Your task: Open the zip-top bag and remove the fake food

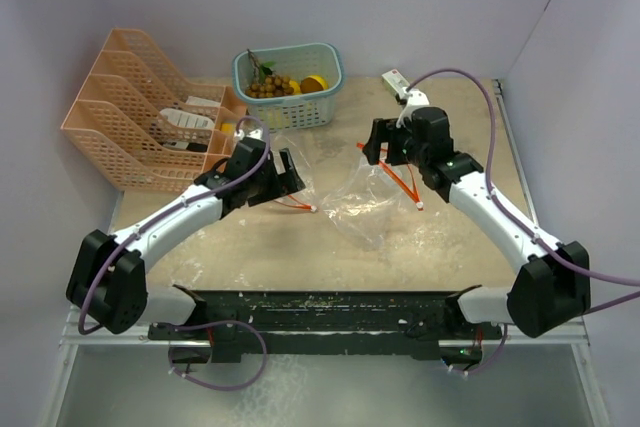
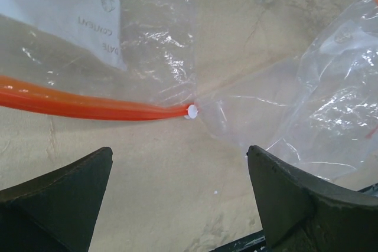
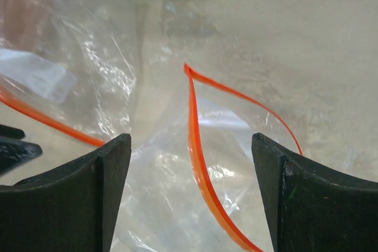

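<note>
With both sets of jaws spread and empty, centre right gripper [image 3: 189, 146] over orange rim [image 3: 195, 146] of open bag [image 1: 365, 202], pinch one lip only, hold left gripper [image 2: 177, 157] clear.

Robot test cell in a lab

Plain pale walls [image 1: 420, 7] box in a worn beige desk [image 1: 330, 257]. Two white-and-black arms, the left arm [image 1: 180, 217] and the right arm [image 1: 500, 212], are bolted to a black rail [image 1: 320, 309] and trail purple cables [image 1: 470, 75]. Behind the left jaws stands a peach file tray [image 1: 130, 117]. Farther back, between both pairs of jaws, a pale blue basket [image 1: 290, 112] holds fake food [image 1: 270, 85]. Beyond the right jaws lies a small white box [image 1: 397, 82]. A clear zip-top bag [image 1: 365, 202] with an orange seal lies between the left jaws and the right jaws.
</note>
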`<action>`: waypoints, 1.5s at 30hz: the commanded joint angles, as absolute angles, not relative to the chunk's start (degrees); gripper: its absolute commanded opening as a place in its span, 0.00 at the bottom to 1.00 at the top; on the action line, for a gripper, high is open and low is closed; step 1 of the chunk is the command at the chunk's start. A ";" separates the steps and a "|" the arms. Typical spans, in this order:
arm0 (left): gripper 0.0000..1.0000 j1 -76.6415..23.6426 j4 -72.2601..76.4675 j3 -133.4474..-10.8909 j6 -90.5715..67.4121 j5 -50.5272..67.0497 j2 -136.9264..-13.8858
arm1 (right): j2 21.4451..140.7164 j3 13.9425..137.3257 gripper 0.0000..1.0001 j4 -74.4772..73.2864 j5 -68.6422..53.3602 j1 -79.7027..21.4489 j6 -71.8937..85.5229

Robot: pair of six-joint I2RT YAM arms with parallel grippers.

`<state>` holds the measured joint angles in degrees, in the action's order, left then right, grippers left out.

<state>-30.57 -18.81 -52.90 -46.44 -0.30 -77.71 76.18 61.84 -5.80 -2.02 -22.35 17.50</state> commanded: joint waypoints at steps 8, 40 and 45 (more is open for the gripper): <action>0.96 -30.83 -17.84 -50.43 -50.42 -2.18 -73.88 | 74.01 58.18 0.53 -8.94 -3.87 -21.80 19.20; 0.74 -30.61 -12.84 -51.51 -50.00 0.48 -79.72 | 75.23 58.17 0.62 -9.82 -7.20 -21.09 16.49; 0.75 -30.61 -12.96 -51.22 -50.22 0.43 -79.48 | 75.62 55.75 0.46 -8.83 -9.67 -21.09 16.11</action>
<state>-30.57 -15.38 -50.65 -49.95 -0.19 -79.66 75.53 56.99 -10.37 -6.39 -21.30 16.84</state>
